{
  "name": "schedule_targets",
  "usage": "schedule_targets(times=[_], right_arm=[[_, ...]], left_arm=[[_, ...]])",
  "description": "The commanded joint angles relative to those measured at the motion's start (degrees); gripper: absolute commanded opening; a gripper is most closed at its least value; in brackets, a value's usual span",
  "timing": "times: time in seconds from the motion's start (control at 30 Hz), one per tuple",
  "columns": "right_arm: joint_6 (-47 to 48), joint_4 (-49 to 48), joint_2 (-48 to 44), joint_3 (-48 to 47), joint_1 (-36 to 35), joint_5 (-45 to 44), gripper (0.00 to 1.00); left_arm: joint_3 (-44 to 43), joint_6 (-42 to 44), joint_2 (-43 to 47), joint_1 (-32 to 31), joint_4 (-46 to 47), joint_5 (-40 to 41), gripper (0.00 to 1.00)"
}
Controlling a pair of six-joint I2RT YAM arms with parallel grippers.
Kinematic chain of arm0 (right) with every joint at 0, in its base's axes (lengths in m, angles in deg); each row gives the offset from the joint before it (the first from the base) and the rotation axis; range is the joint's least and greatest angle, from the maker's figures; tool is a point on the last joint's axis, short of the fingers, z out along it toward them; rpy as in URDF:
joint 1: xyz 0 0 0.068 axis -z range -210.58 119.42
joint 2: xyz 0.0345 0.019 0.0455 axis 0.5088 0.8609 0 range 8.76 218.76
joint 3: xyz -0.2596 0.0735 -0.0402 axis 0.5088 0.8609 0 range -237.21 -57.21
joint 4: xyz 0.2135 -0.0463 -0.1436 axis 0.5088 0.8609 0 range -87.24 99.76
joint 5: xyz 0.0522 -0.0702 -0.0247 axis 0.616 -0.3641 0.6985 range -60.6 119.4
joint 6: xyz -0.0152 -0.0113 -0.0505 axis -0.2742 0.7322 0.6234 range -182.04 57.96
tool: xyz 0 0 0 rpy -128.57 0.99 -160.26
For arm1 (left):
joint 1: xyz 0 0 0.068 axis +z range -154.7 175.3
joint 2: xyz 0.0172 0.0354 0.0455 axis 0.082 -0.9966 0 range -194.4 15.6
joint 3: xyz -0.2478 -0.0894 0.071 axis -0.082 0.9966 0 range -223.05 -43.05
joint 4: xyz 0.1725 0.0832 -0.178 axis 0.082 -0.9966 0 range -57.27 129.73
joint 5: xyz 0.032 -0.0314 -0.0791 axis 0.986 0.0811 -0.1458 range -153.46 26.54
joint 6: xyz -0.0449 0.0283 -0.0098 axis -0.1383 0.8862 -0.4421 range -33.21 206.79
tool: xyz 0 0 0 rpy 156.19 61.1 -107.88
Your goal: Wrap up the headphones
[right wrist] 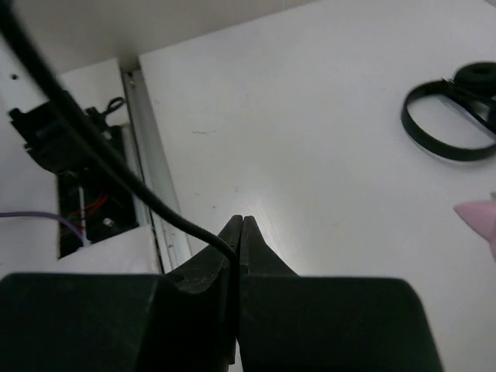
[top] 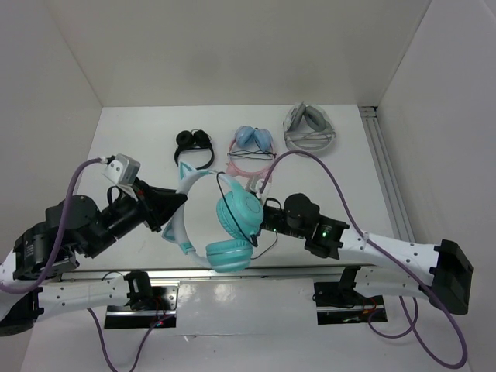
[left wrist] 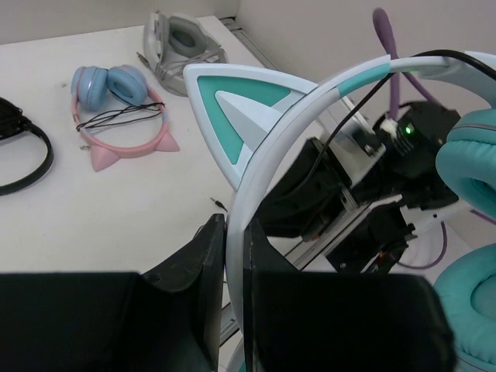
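Far left: the left gripper (left wrist: 236, 232) is seen closed narrow on the headband (left wrist: 310, 116), with the white-and-teal band pinched edge-on between the two black fingers (left wrist: 203, 267). A teal cat ear (left wrist: 232, 101) is seen just above the grip.

Centre: the headphones (top: 236, 211) are held between the two arms up in the air. The two teal ear cups (top: 230, 254) are stacked near each other, one nearer the camera than the other. The lower cup is clear of the table. A thin black cable (right wrist: 116, 167) is looped over the upper cup and is led off rightward.

Right of centre: the right gripper (right wrist: 241, 229) is seen fully closed, with the cable nipped between the fingertips. The cable is stretched up and left out of the wrist view.

Back row, well apart from the held set: a black pair (top: 194, 147) is laid at left. A pink-banded pair (top: 252, 151) with light-blue cups is laid in the middle, a thin dark cord on it. A grey pair (top: 308, 128) is laid at right, near the metal rail (top: 384, 167).
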Motion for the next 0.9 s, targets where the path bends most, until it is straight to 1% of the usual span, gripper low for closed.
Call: schedule_targets(times=[0.0, 0.03, 0.13, 0.2, 0.27, 0.3, 0.37, 0.47, 0.5, 0.6, 0.73, 0.77, 0.8, 0.87], right_arm=[[-2.23, -13.66, -1.30, 2.75, -1.10, 8.02, 0.00], [-2.85, -17.77, -1.30, 3.81, -1.80, 8.55, 0.00], [-4.52, -24.21, -1.30, 6.89, -2.33, 9.43, 0.00], [-5.22, -26.76, -0.51, 7.59, -2.86, 10.74, 0.00], [-5.23, -28.61, 0.28, 8.13, -2.86, 10.75, 0.02], [-5.93, -29.58, 1.07, 8.73, -3.47, 11.36, 0.04], [-6.45, -32.39, 2.47, 9.27, -4.27, 11.36, 0.06], [-7.60, -36.17, 3.27, 10.40, -7.51, 11.36, 0.07], [-7.60, -38.62, 4.06, 10.41, -9.43, 10.84, 0.09], [-6.99, -41.27, 5.64, 10.41, -12.78, 8.91, 0.09], [-5.06, -43.74, 8.54, 9.19, -19.45, 5.93, 0.12], [-5.05, -44.26, 9.07, 8.40, -20.52, 5.91, 0.14], [-4.36, -44.79, 10.21, 8.39, -21.48, 5.39, 0.18], [-2.86, -45.32, 10.74, 6.73, -24.47, 3.55, 0.18]], left_arm=[[-0.78, -7.53, 1.00, -0.21, 9.82, 6.42, 0.00], [-0.78, -8.06, 1.00, -0.21, 9.82, 7.13, 0.00], [-1.47, -10.25, 1.00, -0.21, 8.69, 10.64, 0.00], [-2.62, -13.24, -0.40, -0.21, 6.49, 14.94, 0.00], [-3.85, -14.82, -1.02, -0.21, 4.91, 17.75, 0.00], [-5.07, -16.31, -1.03, -0.21, 3.07, 20.47, 0.00], [-6.22, -16.93, -2.34, -0.21, 2.53, 22.15, 0.00], [-6.76, -17.72, -3.74, -0.21, 1.91, 24.70, 0.00], [-6.76, -17.73, -4.36, -0.21, 1.39, 25.76, 0.00], [-7.28, -18.34, -5.06, -0.21, 1.39, 27.52, 0.00], [-7.89, -20.01, -6.30, -0.21, -0.80, 31.55, 0.00], [-7.90, -20.01, -6.82, -0.21, -0.81, 32.18, 0.00], [-7.90, -20.62, -6.83, -0.21, -2.46, 32.88, 0.00], [-9.21, -22.12, -7.96, -0.21, -3.97, 34.55, 0.00]])
